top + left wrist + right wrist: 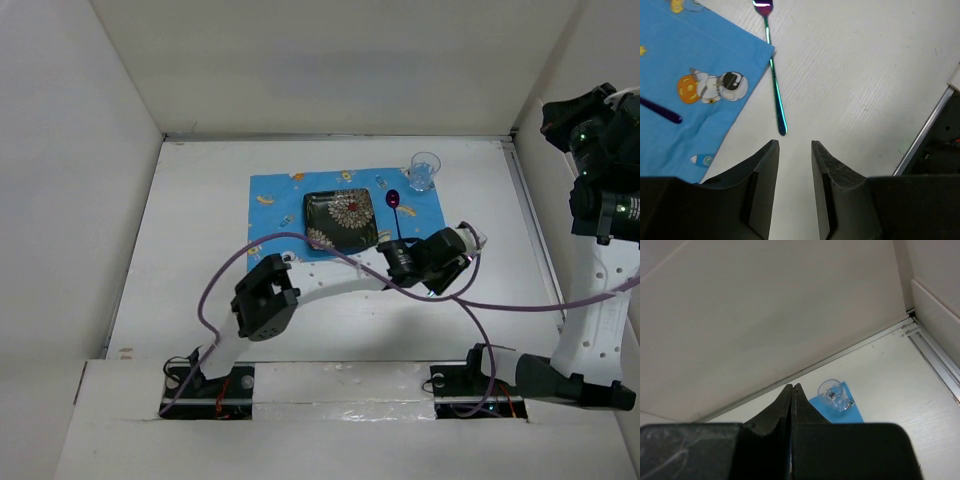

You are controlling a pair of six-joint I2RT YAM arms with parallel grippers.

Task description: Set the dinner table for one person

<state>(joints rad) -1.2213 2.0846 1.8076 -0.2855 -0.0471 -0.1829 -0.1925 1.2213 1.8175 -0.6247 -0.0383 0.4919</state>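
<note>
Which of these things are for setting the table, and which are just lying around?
For the job:
table
blue mat
plate
spoon
glass
shiny piece of cutlery, lying at the mat's corner

Just there:
purple cables, which belong to the arms
white walls

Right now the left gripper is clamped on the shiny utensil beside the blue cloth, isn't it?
Not quite. The left gripper is open and holds nothing. The shiny utensil lies on the table just ahead of its fingertips, beside the blue cloth. The left wrist view shows it.
</note>
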